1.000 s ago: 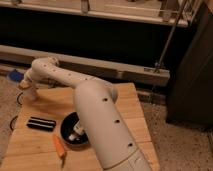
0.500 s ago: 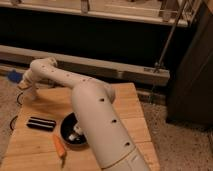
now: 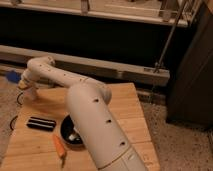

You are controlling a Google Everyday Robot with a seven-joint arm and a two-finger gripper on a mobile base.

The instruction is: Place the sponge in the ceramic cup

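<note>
My gripper [image 3: 21, 81] is at the far left, over the back left corner of the wooden table [image 3: 125, 115]. It is opening at the sponge [image 3: 12, 76], a small bright blue block that sticks out to its left, off the table's edge and in the air. Just below and right of the gripper is the ceramic cup [image 3: 31, 93], a small pale shape on the table corner, partly hidden by the wrist. The sponge is up and to the left of the cup, apart from it.
A wide black bowl [image 3: 70, 134] stands near the table's front, half hidden by my arm. A black striped bar [image 3: 41, 123] lies to its left and an orange stick [image 3: 60, 147] in front. A dark cabinet [image 3: 192, 75] stands on the right.
The gripper and the sponge have shifted only slightly at the table's far left corner. The things on the table have not moved.
</note>
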